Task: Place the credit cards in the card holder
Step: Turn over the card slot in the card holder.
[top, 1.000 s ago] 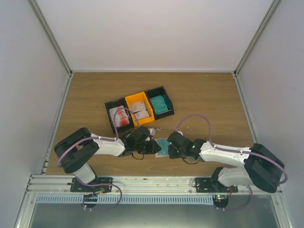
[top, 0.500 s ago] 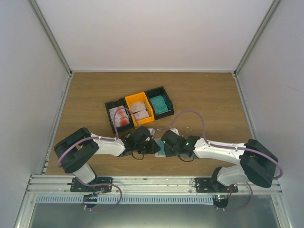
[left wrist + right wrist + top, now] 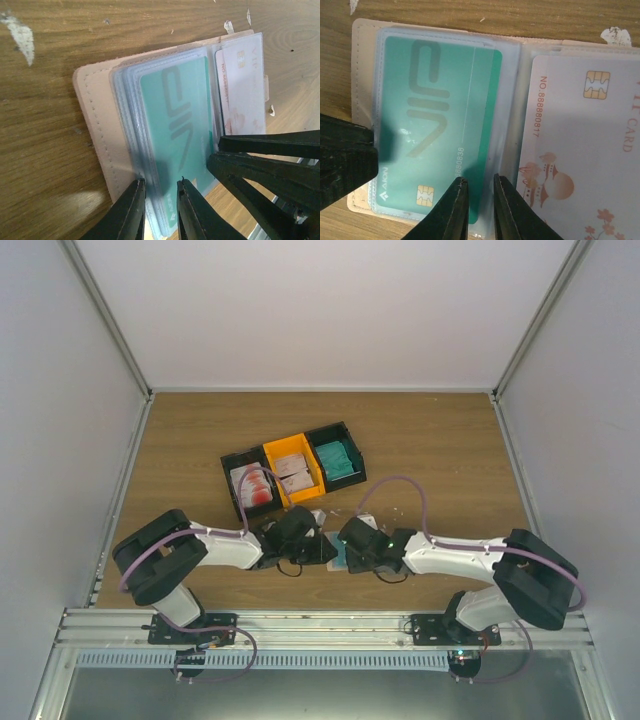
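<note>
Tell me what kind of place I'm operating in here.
Most likely a lab robot test cell: white panel walls on metal framing enclose a wooden table, the left arm and right arm are bolted to an aluminium rail, and plastic bins hold sorted cards.

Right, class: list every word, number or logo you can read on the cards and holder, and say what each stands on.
"VIP", large, on the teal card.
"…880838" along that card; its first digits are too faint.
Small logo word by its chip: too blurred.
"NO.888880817" on the white card.
"VIP CARD", red, on the white card too.
Holder: no text.
Bins: cards inside too small to read.
</note>
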Action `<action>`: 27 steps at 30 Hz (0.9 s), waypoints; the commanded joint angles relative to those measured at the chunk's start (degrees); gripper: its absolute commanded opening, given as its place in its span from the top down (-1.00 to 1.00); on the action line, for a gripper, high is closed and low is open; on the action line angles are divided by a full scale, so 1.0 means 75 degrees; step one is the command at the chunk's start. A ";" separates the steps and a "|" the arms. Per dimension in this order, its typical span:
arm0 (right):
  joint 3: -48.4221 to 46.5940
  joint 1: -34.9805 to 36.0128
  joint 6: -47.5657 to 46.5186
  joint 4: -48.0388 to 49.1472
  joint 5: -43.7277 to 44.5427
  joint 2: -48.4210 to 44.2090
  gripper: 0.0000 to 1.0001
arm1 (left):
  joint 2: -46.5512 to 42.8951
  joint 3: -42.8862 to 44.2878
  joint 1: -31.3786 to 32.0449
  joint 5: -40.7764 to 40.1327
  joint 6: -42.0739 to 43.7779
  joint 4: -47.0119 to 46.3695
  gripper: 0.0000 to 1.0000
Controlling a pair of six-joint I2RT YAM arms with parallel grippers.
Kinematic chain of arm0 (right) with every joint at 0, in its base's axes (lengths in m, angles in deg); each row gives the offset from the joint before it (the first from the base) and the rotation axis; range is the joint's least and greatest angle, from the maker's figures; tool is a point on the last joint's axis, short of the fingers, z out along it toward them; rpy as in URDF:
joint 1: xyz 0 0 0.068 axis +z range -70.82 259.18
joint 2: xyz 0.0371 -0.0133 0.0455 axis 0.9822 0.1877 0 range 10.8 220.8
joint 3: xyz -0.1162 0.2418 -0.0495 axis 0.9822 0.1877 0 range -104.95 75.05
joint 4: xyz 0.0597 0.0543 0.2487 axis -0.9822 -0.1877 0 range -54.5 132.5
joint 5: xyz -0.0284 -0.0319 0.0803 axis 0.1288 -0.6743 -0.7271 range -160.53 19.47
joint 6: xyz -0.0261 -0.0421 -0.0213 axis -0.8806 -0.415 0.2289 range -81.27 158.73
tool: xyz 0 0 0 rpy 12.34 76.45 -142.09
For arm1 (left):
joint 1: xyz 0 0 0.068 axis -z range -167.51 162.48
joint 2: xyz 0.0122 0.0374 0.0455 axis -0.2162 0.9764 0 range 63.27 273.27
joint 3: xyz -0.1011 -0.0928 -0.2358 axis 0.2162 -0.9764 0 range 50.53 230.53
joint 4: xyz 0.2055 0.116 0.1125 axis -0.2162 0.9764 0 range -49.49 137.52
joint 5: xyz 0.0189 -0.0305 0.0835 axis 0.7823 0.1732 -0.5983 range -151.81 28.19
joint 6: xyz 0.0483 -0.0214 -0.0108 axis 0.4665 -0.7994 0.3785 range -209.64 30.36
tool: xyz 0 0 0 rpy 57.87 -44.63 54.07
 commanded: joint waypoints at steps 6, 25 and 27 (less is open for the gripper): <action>0.0433 0.0042 0.0322 -0.0046 0.0073 0.0015 0.79 | -0.0472 -0.0255 -0.0038 -0.0358 0.0021 -0.0019 0.56; 0.1687 -0.0664 0.0321 0.1336 -0.1055 -0.1250 0.99 | -0.0083 -0.0055 -0.0036 -0.0022 0.0069 -0.0425 0.57; 0.1761 -0.0760 0.0295 0.1404 -0.1151 -0.1317 0.99 | -0.0089 -0.0054 -0.0035 0.0028 0.0071 -0.0452 0.57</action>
